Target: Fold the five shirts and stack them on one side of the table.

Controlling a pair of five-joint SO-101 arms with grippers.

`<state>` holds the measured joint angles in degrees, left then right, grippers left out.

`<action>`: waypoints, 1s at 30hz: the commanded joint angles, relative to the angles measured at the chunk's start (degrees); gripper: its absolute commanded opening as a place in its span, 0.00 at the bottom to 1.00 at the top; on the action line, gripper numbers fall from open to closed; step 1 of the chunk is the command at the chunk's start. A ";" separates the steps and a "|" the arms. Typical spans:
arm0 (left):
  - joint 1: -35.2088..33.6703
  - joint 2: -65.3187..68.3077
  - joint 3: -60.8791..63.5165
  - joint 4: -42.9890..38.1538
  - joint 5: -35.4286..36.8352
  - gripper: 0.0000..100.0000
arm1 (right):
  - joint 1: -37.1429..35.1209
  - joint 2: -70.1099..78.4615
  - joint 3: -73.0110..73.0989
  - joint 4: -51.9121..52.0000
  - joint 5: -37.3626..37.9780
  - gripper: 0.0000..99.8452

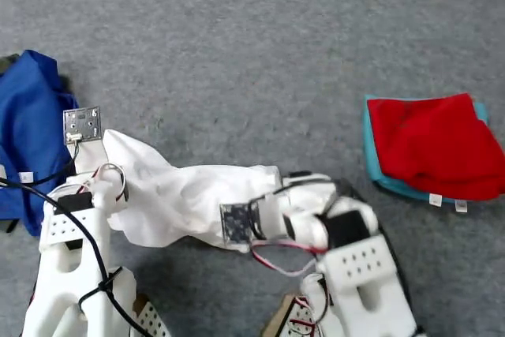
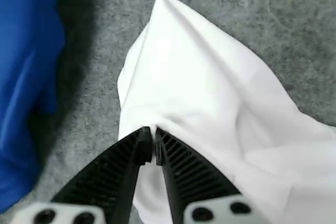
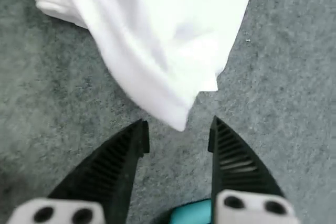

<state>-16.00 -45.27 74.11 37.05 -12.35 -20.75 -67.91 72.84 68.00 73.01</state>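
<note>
A crumpled white shirt (image 1: 181,195) lies stretched across the near middle of the grey table (image 1: 252,53). My left gripper (image 2: 153,148) is shut on a pinch of the white shirt (image 2: 210,87) at its left end. My right gripper (image 3: 178,132) is open just short of the white shirt's (image 3: 163,40) right-hand edge, nothing between its fingers. A blue shirt (image 1: 28,132) lies bunched at the left edge, close beside the left arm (image 1: 75,226). On the right, a folded red shirt (image 1: 434,144) rests on a folded teal one (image 1: 377,171).
The right arm (image 1: 347,234) sits at the near edge, between the white shirt and the stack. The blue shirt (image 2: 26,77) lies a short gap away from the held fabric. Bare grey surface spans the far half of the table.
</note>
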 commanded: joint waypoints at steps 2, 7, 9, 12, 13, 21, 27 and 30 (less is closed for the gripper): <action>-0.44 0.13 -0.09 -1.05 -0.09 0.02 | 1.27 -12.35 6.99 -2.20 0.00 0.22; -0.44 0.13 -0.09 -1.05 -0.09 0.02 | 1.01 -21.85 11.91 -2.20 -0.79 0.23; -0.44 0.13 -0.09 -1.05 -0.09 0.02 | 1.01 -24.13 13.23 -2.02 -0.79 0.23; -0.44 0.13 -0.09 -1.05 -0.09 0.02 | 0.92 -25.45 14.81 -2.20 -0.62 0.22; -0.35 0.13 -0.09 -1.05 -0.09 0.02 | 0.92 -25.54 15.08 -2.20 -0.62 0.22; -0.35 0.13 -0.09 -1.05 0.00 0.02 | -1.98 -25.54 15.43 -2.20 -0.70 0.13; -0.35 0.13 -0.09 -1.05 0.18 0.02 | -2.24 -25.54 15.69 -3.08 -0.70 0.12; -0.35 0.13 0.00 -1.05 0.26 0.02 | -2.24 -25.54 16.84 -5.80 -2.11 0.11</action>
<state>-16.00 -45.27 74.11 37.05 -12.35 -22.33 -92.97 89.19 65.01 72.22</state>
